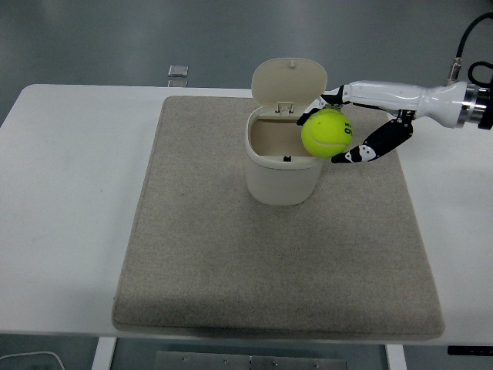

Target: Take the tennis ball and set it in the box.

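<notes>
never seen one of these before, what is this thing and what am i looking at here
This is one picture from a camera mounted high on a humanoid robot, looking down over its white table. A grey mat covers most of the table. On the mat stands a cream box with its hinged lid flipped up, so the inside is open. Reaching in from the right edge is the robot's right hand, a white and black arm ending in five fingers. Those fingers grip a yellow-green tennis ball, held in the air at the box's right rim, partly over the opening. A small grey object lies beyond the table's far edge; I cannot tell what it is. The left arm is out of view.
</notes>
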You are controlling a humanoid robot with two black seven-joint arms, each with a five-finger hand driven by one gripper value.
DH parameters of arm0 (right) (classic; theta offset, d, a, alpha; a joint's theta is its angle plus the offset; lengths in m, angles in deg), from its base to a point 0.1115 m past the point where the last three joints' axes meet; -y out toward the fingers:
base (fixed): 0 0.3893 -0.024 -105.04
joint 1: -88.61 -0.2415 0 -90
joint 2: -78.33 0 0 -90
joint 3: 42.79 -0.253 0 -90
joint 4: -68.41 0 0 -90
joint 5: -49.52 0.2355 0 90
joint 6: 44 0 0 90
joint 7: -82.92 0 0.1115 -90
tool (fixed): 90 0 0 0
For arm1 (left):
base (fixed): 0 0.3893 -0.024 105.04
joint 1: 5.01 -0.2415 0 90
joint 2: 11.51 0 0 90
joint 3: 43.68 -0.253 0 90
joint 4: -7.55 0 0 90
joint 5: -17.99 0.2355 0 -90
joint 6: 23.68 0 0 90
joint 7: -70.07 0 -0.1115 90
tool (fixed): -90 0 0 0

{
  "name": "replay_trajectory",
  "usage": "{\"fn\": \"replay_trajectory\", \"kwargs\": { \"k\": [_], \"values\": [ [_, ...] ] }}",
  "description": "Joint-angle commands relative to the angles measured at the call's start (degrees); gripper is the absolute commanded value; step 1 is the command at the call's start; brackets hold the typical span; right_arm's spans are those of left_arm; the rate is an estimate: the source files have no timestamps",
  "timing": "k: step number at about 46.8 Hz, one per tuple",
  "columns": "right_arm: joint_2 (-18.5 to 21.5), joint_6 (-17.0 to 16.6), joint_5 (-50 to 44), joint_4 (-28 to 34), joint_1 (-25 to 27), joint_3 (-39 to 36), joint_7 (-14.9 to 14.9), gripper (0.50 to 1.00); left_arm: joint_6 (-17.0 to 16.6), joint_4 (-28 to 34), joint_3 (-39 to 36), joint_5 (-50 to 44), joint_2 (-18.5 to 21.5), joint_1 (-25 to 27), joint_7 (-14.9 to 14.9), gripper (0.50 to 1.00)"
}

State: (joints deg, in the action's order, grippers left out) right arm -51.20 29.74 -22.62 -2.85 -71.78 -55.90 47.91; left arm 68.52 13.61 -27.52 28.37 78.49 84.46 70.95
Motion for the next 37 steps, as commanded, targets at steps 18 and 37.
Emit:
{"fn": "replay_trajectory", "kwargs": {
  "k": [18,37],
  "values": [
    [8.8,0.8,3.1,6.1,0.0,0.0,4.7,0.562,0.0,0.0,-0.1,0.0,0.0,0.0,0.0,0.992],
    [8.8,0.8,3.8,6.4,0.4,0.9,4.8,0.764,0.0,0.0,0.0,0.0,0.0,0.0,0.0,0.992]
  ]
}}
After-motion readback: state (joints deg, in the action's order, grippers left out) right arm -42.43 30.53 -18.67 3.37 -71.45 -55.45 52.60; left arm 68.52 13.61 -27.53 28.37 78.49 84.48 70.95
